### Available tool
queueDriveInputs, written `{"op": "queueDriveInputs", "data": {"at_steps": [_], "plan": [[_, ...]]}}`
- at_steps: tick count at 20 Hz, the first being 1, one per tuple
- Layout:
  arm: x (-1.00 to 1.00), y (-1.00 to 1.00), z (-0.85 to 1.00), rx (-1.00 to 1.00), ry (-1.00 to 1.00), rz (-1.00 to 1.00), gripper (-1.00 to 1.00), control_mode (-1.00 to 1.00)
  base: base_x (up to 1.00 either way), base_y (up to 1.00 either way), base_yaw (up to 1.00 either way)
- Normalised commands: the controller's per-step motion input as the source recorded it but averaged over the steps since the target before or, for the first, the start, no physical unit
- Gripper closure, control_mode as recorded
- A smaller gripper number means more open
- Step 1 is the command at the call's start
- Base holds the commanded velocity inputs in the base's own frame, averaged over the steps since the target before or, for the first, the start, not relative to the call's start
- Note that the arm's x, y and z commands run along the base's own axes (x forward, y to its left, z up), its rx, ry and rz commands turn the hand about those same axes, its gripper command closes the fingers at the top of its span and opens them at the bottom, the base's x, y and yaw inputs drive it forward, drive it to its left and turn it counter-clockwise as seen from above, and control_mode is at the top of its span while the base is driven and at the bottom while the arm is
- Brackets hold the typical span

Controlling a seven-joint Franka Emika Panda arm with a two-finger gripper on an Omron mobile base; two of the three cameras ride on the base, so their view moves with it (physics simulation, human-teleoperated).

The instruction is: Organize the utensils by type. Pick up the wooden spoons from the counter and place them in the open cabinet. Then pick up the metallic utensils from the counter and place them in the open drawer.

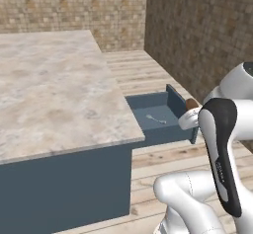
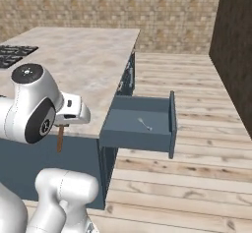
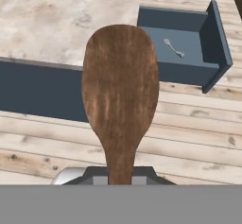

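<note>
My gripper (image 3: 120, 176) is shut on the short dark reddish-brown spoon (image 3: 120, 90), whose broad head stands up in front of the hand camera. In the right base view the spoon (image 2: 60, 139) hangs below the gripper (image 2: 63, 126), out in front of the counter's edge. Its brown tip (image 1: 191, 102) peeks out beside the arm, just right of the open drawer (image 1: 174, 102). The drawer (image 3: 216, 34) is pulled out from the counter's end. A slim silver metal spoon (image 3: 173, 47) lies on its blue bottom (image 2: 144, 124). The open cabinet is out of view.
The marbled counter (image 1: 49, 90) fills the left, with a dark stove top (image 2: 12, 55) at its far side. Wooden plank floor (image 2: 187, 168) surrounds the drawer. A dark tiled wall (image 1: 197, 30) stands behind the drawer on the right.
</note>
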Motion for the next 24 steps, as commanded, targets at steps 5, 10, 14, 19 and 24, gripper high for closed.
{"op": "queueDriveInputs", "data": {"at_steps": [5,10,14,19,24], "plan": [[0.0,0.0,0.0,0.0,0.0,0.0,1.0,1.0,0.47,-0.37,0.0],[0.0,0.0,0.0,0.0,0.0,0.0,1.0,1.0,0.41,-0.23,0.0],[0.0,0.0,0.0,0.0,0.0,0.0,1.0,1.0,0.29,-0.19,0.0],[0.0,0.0,0.0,0.0,0.0,0.0,1.0,1.0,0.41,-0.2,0.0],[0.0,0.0,0.0,0.0,0.0,0.0,1.0,1.0,0.92,-0.18,-0.01]]}}
